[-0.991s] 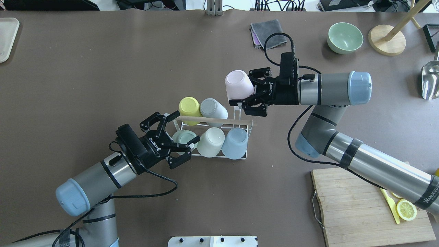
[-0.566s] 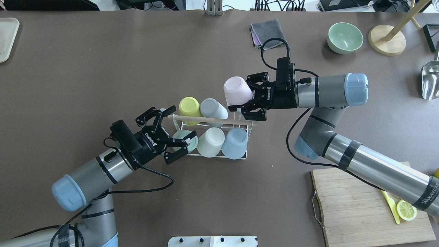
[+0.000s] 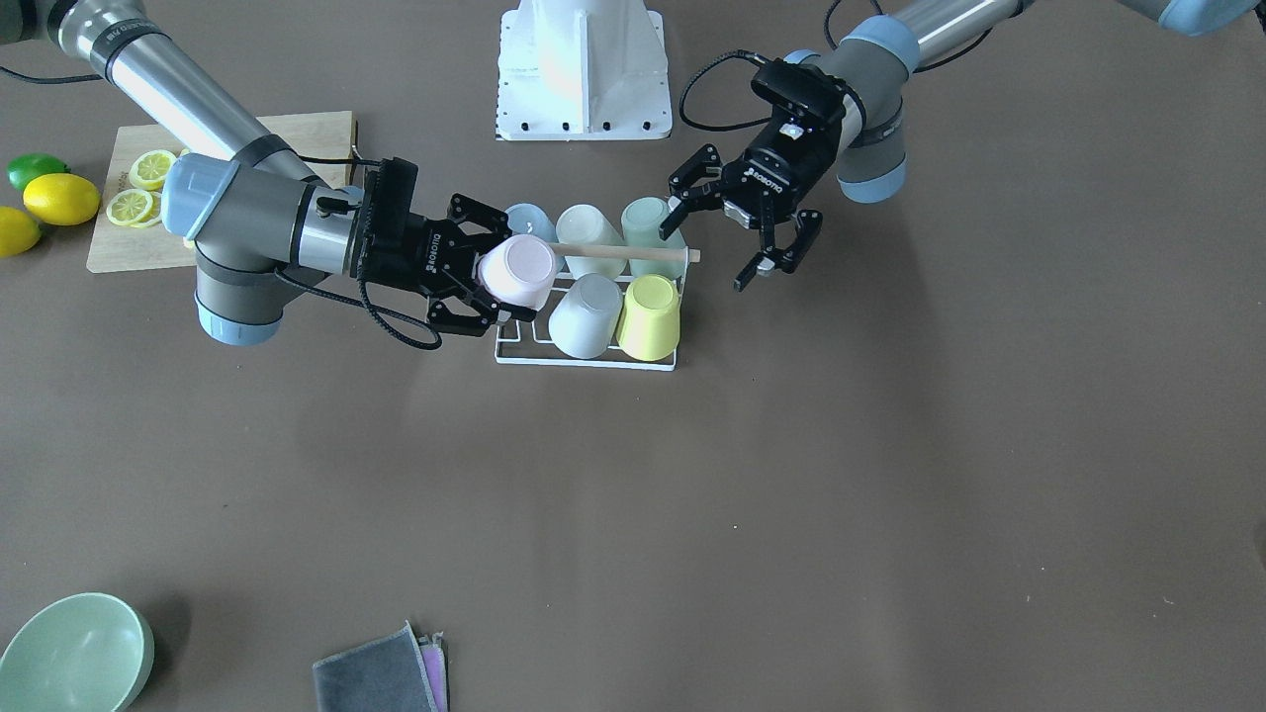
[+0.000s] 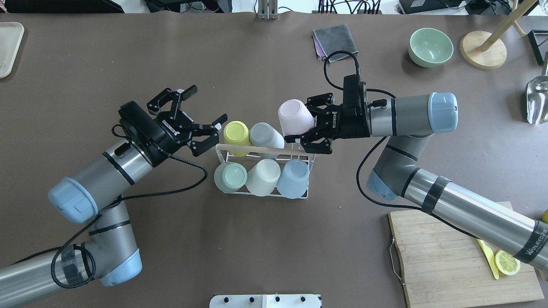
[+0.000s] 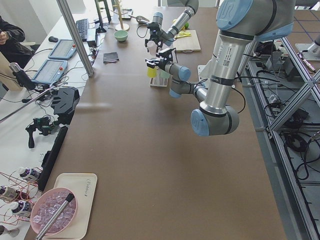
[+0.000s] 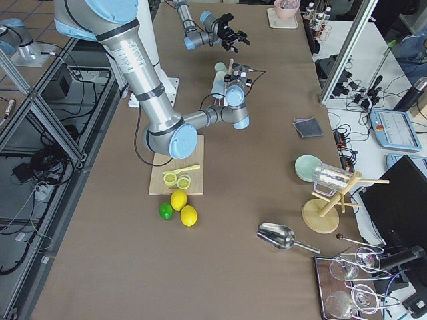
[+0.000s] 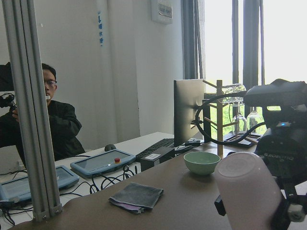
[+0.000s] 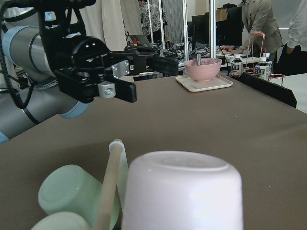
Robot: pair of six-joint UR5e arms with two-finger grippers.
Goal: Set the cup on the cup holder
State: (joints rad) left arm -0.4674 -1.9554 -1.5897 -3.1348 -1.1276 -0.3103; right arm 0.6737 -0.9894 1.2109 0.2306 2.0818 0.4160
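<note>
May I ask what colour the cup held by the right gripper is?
The cup is pale pink, clearest in the overhead exterior view.

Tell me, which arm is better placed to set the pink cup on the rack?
Right: the right gripper holds the pink cup beside the cup holder; the left gripper is open and empty.

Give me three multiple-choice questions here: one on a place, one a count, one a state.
1. The lemon slice lies on: A the cloth; B the cutting board; C the tray.
2. Cups on the holder: A three; B five; C six.
3. The left gripper is: A open, empty; B shut on a cup; C shut, empty.
Answers: B, it sits on the board; B, five are racked, the pink cup is in the right gripper; A, its jaws stand apart, nothing between.
</note>
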